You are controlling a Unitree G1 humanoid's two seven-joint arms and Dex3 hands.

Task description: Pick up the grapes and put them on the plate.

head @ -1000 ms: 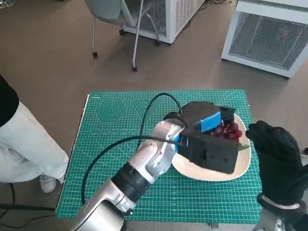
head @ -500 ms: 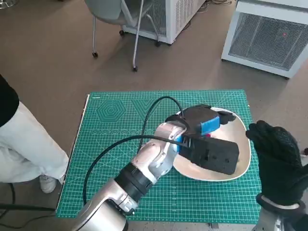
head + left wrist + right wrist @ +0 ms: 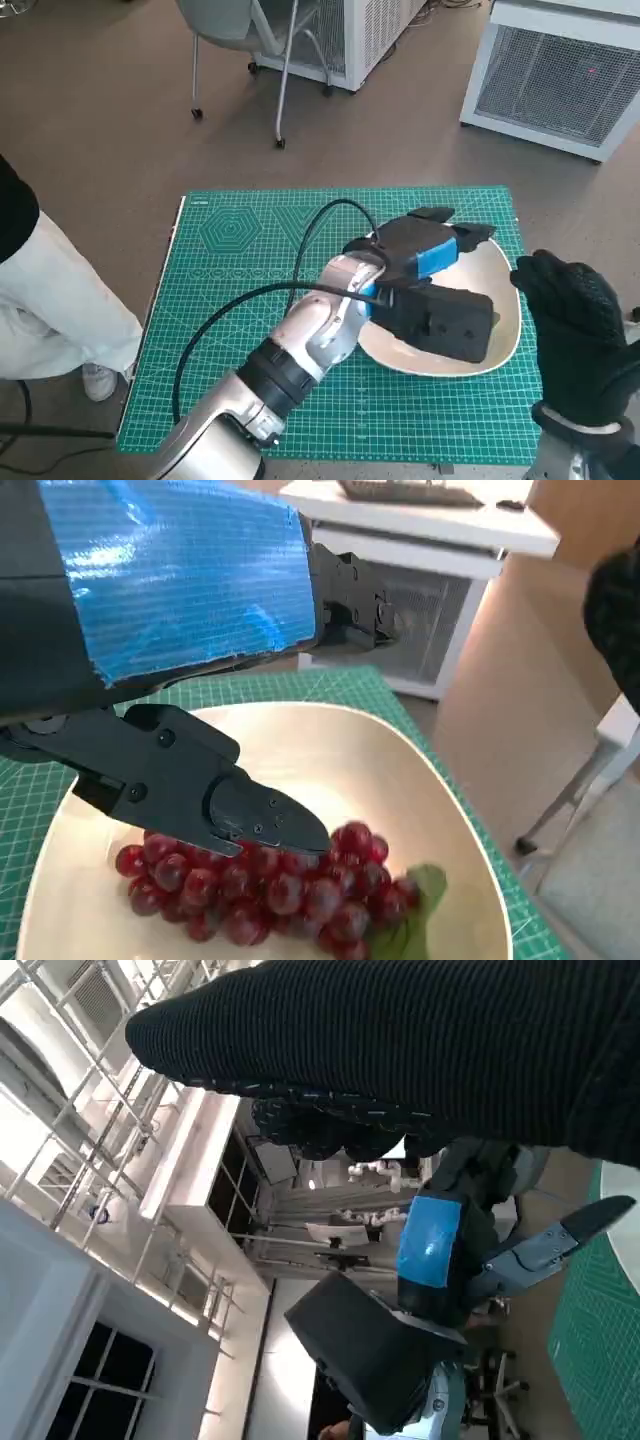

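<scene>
Grapes no longer show in the head view; 1.0 s ago they sat red beside the left hand (image 3: pixel 432 290), which now covers them. Right hand (image 3: pixel 575 335) nearest, idle at the bench (image 3: pixel 250 300) edge, holding nothing, fingers loosely apart. Left hand fingers spread, hovering over the grapes (image 3: pixel 270 885), well clear of them, not gripping. Grapes lie inside the plate (image 3: pixel 330 755), with a leaf.
</scene>
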